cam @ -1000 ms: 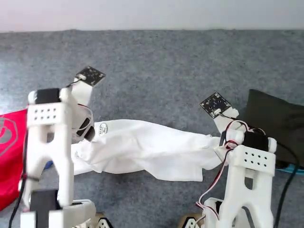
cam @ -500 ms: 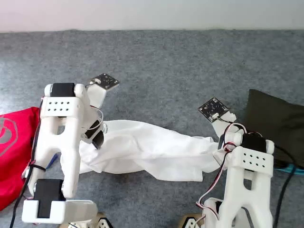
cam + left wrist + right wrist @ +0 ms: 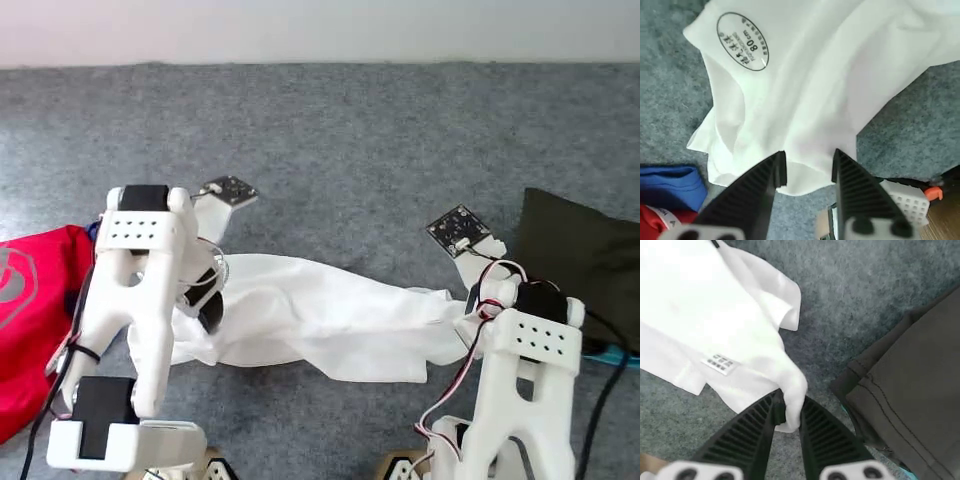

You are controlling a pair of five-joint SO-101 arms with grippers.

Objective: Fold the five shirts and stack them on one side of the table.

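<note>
White shirt (image 3: 320, 315) stretched lengthwise — right pincer clamps an end, left pincer (image 3: 808, 160) is open over the other, likely to flatten it.

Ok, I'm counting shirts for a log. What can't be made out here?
Red shirt: high view, cut by the edge, partly behind the left arm.
Blue shirt: left wrist view, cut by the edge.
Teal thing: high view, mostly under the dark shirt.
</note>
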